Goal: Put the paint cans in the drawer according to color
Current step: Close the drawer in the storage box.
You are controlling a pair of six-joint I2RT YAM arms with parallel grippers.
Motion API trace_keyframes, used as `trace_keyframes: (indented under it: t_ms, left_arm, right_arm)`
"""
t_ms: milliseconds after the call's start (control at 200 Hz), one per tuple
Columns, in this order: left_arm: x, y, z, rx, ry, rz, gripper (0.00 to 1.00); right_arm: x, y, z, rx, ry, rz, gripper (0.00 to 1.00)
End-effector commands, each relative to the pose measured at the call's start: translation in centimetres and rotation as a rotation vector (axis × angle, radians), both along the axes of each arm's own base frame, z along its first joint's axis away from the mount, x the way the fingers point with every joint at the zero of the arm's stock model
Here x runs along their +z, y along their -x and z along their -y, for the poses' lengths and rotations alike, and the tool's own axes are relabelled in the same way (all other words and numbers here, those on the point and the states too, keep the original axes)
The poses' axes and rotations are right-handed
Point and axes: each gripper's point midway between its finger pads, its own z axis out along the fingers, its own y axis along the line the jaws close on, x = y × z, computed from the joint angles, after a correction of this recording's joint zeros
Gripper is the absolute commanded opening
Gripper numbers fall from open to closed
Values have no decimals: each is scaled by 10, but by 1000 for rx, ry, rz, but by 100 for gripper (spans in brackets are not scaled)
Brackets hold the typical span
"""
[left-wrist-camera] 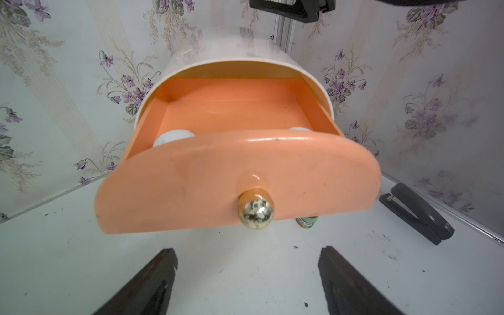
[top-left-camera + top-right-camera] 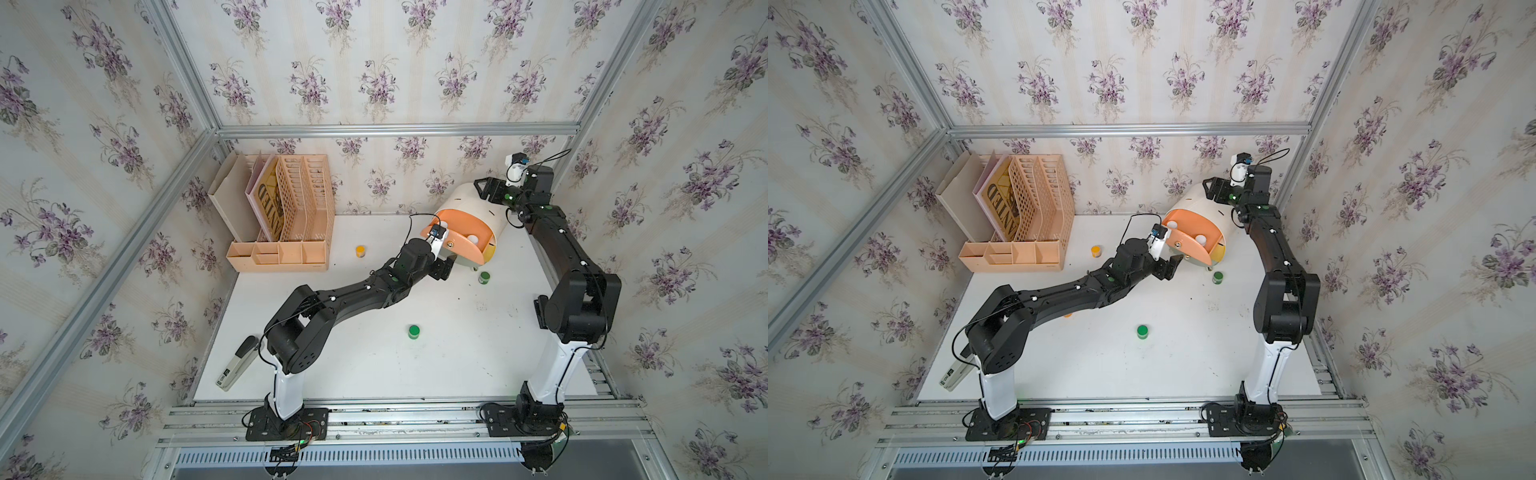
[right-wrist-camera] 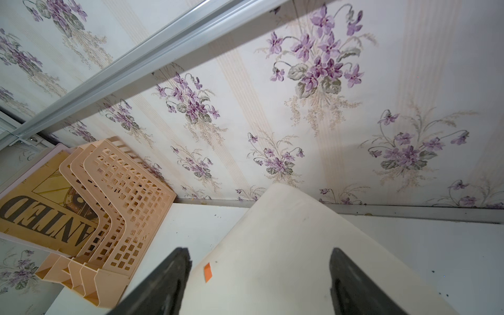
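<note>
While pulled out from the drawer cabinet (image 2: 469, 199) at the table's (image 2: 374, 365) back-right corner, holds two white paint cans (image 1: 173, 137) in the peach drawer (image 1: 240, 174); bare room behind them; left claw (image 1: 248, 259) spread, empty, short of the knob (image 1: 255, 212); right claw (image 3: 259, 259) parted over its top

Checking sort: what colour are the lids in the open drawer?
White on both paint cans in the peach drawer; clearest in the left wrist view.
</note>
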Motion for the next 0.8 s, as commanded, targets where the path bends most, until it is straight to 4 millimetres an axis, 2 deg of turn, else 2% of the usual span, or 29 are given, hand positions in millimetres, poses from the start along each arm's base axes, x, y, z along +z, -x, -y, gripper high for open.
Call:
trace_keyframes:
  t_ms: [0, 480, 794]
  left_arm:
    - [8, -10, 6, 24, 37, 18, 80]
    - [7, -32, 21, 67, 77, 35, 45]
    - [13, -47, 37, 59, 93, 58, 42]
  right_arm:
    - [4, -2, -2, 24, 11, 25, 82]
    - [-14, -1, -4, 35, 1, -14, 77]
    - [-27, -1, -3, 37, 22, -36, 76]
